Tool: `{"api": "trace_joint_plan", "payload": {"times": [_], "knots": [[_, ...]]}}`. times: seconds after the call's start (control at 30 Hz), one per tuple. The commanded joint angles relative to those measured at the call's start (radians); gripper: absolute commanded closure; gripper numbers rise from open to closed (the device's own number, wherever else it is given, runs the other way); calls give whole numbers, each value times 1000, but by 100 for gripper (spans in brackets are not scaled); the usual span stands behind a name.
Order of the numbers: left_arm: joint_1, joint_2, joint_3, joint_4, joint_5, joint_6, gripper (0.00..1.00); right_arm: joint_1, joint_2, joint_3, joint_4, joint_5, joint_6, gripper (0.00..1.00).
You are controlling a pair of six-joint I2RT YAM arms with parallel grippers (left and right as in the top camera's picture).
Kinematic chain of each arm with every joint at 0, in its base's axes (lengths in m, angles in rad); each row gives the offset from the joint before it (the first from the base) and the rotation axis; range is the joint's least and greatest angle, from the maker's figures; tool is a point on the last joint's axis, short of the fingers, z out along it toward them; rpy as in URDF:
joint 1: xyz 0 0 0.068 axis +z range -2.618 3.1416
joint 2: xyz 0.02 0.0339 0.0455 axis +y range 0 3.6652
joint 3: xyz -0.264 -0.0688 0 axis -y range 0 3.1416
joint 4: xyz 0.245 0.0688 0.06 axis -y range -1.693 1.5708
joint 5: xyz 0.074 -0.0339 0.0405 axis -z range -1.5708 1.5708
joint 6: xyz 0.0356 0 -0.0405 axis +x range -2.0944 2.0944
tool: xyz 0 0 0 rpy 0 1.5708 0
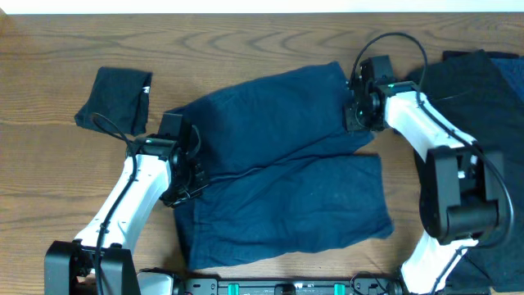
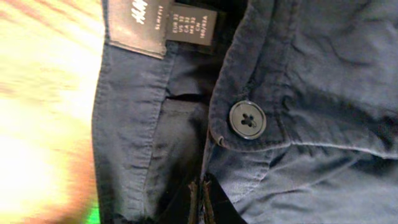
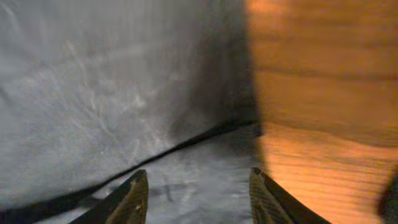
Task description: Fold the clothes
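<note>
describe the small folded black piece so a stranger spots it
On the wooden table, find the big navy shorts spread mid-table. Up and left of them lies the black garment. It alone is folded small, with a white tag on its right edge.

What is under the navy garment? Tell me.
Only wooden table shows around the navy garment; the surface beneath, and anything lying there, is hidden by its fabric.

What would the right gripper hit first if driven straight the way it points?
Most likely the navy garment: the right gripper has its fingers open over the cloth's edge, with bare table just beside. The view is blurred, so depth is uncertain.
</note>
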Motion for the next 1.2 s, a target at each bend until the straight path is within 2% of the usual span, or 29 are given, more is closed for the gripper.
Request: {"api": "trace_joint_plan", "payload": {"times": [0.0,0.23,0.37,0.53,0.7,0.83,0.93,1.0,1.17], "knots": [[4,7,21,-9,-107,6,94,7,-40,10,-3,9,-5,48],[4,38,1,-12,-190,-80,94,7,-37,10,3,10,-5,47],[4,48,-27,9,-214,-91,94,7,-37,10,6,9,-5,49],[4,51,-68,53,-214,-91,94,10,-32,9,6,-13,-4,64],[4,51,-90,82,-217,-91,93,13,-14,9,5,-55,-5,94],[4,51,-92,83,-217,-90,83,13,5,5,6,-55,-5,98],[4,51,-92,82,-217,-90,55,14,33,4,7,-55,-5,99],[4,51,-92,82,-217,-90,47,13,54,4,13,-55,-5,99],[4,48,-58,76,-217,-58,46,5,76,4,18,-42,-4,99]]}}
